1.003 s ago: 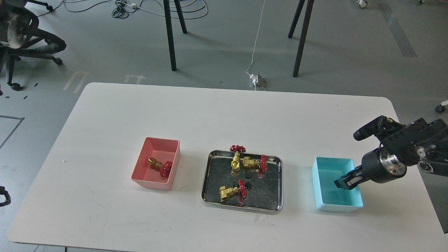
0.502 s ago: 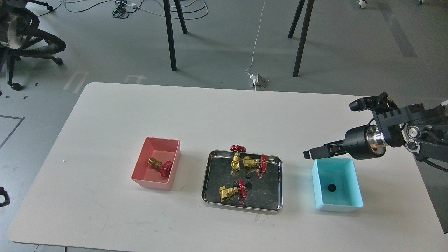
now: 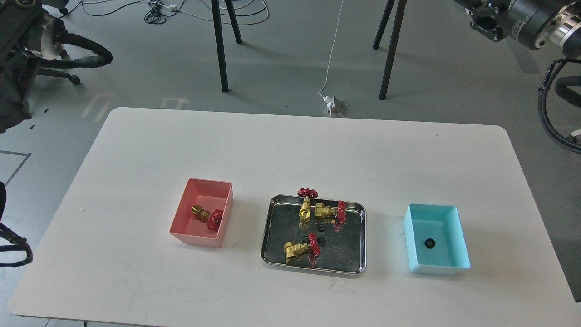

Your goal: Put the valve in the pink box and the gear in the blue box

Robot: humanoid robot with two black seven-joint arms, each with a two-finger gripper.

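Observation:
The pink box [image 3: 209, 183] stands left of centre and holds one valve [image 3: 206, 216], lying on its side. The blue box [image 3: 458, 236] stands at the right and holds one black gear [image 3: 429, 244]. Three more valves [image 3: 306, 205] [image 3: 329, 211] [image 3: 299, 249] lie in the steel tray [image 3: 349, 247], with a few small gears [image 3: 321, 227] [image 3: 322, 240] between them. My right arm [image 3: 526, 20] is raised high at the top right corner, far from the table; its fingers cannot be made out. Only dark parts of my left arm [image 3: 16, 68] show at the left edge.
The white table [image 3: 290, 150] carries only the two boxes and the tray. Beyond its far edge are black table legs [image 3: 221, 50], a white cable with a power block [image 3: 334, 105] on the floor, and an office chair base [image 3: 68, 54] at the top left.
My right gripper rose out of the blue box, leaving a gear inside, then swung up and away to the top right corner. Dark left arm parts now show more at the left edge.

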